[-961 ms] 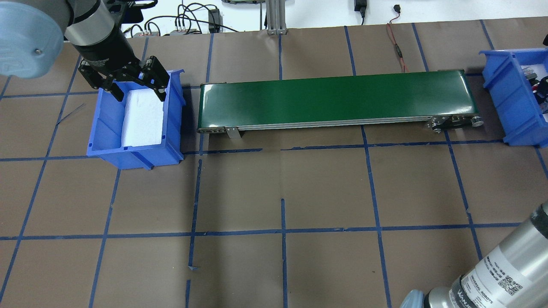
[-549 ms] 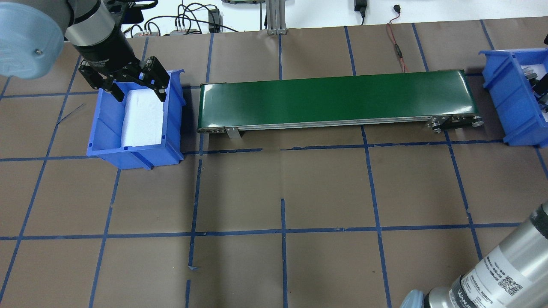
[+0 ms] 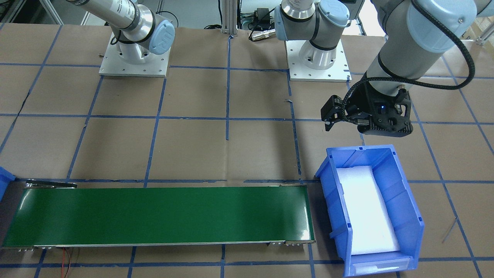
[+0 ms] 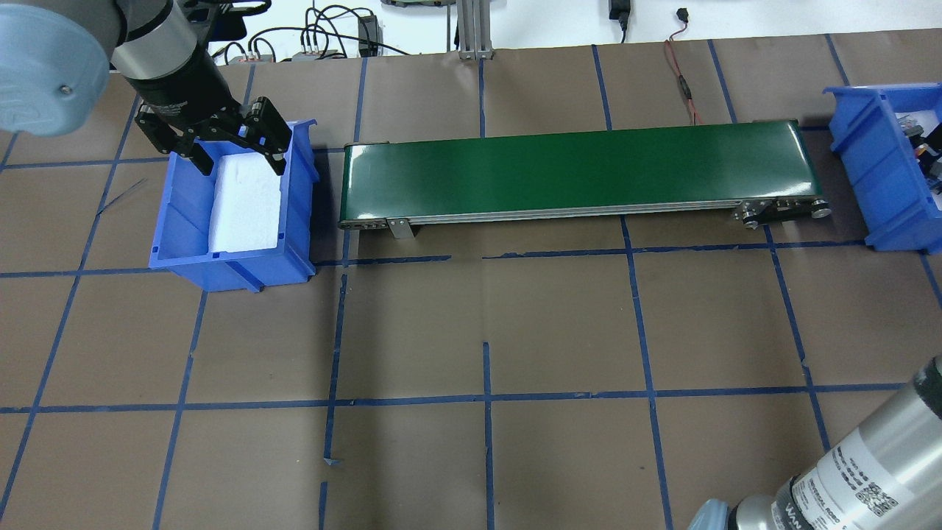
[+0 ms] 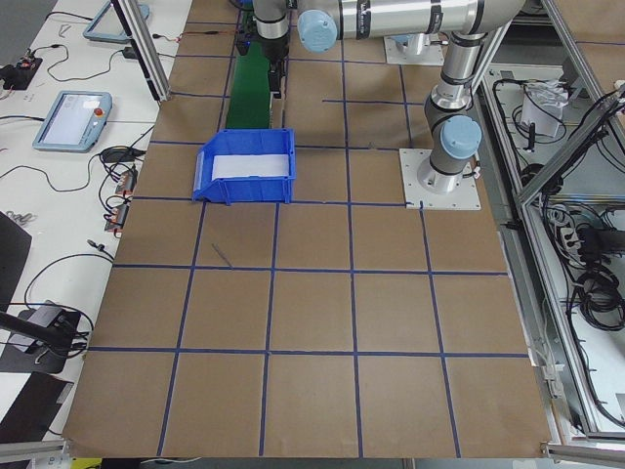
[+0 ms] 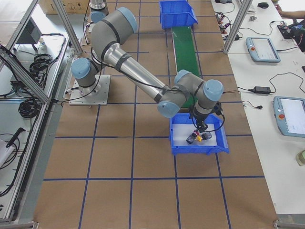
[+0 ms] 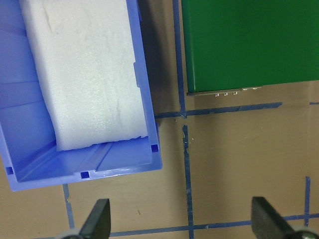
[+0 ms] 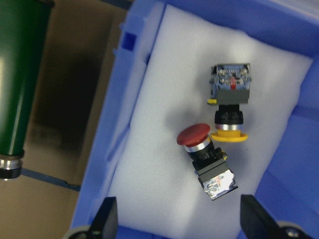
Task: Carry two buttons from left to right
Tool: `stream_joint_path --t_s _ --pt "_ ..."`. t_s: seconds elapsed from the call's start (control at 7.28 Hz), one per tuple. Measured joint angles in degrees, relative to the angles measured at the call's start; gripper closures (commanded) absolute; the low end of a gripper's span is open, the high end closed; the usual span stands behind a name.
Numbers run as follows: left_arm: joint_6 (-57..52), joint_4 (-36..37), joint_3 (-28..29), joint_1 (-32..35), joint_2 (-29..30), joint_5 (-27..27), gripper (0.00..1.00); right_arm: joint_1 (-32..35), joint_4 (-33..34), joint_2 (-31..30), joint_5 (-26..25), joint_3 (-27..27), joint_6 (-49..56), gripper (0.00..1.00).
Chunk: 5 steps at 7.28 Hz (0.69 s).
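Red button (image 8: 205,157) and yellow button (image 8: 229,107) lie on their sides on the white foam (image 8: 159,169) in the R blue bin (image 8: 117,129). Caps are just beside each other and the switch blocks point apart; can't tell if the caps touch. My R pincer (image 8: 178,211) hangs above them, spread wide, holding nothing. In the wrist view both buttons sit between my two fingers (image 8: 107,221), nearer the one at that view's right, w/ neither finger touching them. From the right-side view the tips are just above the pair, over the bin. Green conveyor belt (image 4: 574,169) runs between this bin and the L blue bin (image 4: 184,228), which has its own foam pad (image 4: 246,199). My L pincer (image 4: 241,163) is also spread wide, nothing in it, up high by that bin; can't tell over which end.
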<state>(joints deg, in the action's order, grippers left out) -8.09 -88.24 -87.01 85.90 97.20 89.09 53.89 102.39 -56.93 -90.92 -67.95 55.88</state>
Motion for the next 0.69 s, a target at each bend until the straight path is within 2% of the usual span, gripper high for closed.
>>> stream_joint_path --t_s 0.27,0.41,0.55,0.69 --pt "-0.01 0.0 0.0 0.03 0.0 0.03 0.0 4.93 -0.73 -4.31 0.46 0.15 -0.66 0.12" --pt "-0.05 0.0 0.0 0.05 0.0 0.03 0.0 8.8 -0.79 -6.25 0.48 -0.06 -2.91 0.09" --pt "-0.07 0.0 0.0 0.06 0.0 0.03 0.0 13.24 -0.9 -7.63 0.68 -0.23 -8.41 0.02" --pt "-0.06 0.0 0.0 0.07 0.0 0.03 0.0 17.81 -1.04 -8.8 1.71 -0.51 -16.23 0.0"
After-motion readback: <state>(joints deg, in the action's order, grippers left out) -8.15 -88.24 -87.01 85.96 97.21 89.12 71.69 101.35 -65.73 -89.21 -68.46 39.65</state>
